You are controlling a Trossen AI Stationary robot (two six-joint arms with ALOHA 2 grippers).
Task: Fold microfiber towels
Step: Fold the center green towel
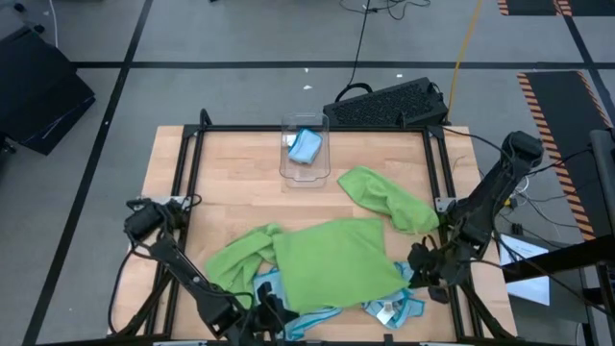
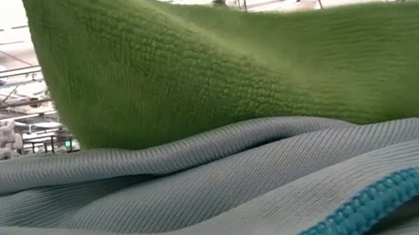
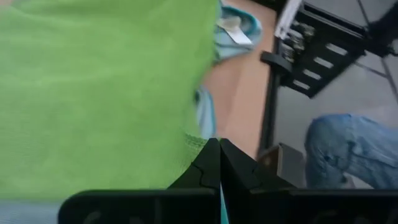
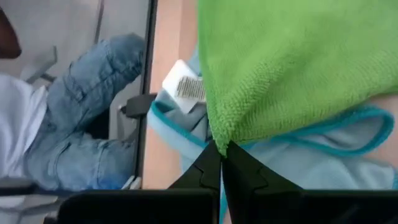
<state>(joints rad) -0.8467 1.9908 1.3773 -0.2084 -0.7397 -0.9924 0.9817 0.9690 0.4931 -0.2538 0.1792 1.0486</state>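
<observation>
A lime green towel (image 1: 336, 264) lies spread over light blue towels (image 1: 384, 309) at the table's near middle. My left gripper (image 1: 277, 312) is shut at its near left corner and my right gripper (image 1: 411, 274) is shut at its near right corner. Another green towel (image 1: 240, 258) lies crumpled to its left, and a third (image 1: 389, 197) lies toward the far right. In the low view the green towel (image 2: 252, 68) drapes over a light blue towel (image 2: 205, 194) with a teal hem. My left gripper pinches the green towel's corner (image 3: 198, 143) between its two fingertips, slanting down from the near left. The rest of the towel lies spread on the blue towels. My right gripper pinches the green towel's other near corner (image 4: 219, 132) between its fingertips, slanting down from the right. That corner sits just above a light blue towel (image 4: 298, 155).
A clear plastic bin (image 1: 306, 168) holding a blue cloth (image 1: 306, 146) stands at the far middle. A dark case (image 1: 389, 104) lies beyond the far edge. A person's legs in jeans (image 4: 93, 124) show past the table's near edge. Black frame rails (image 1: 187, 192) line the sides.
</observation>
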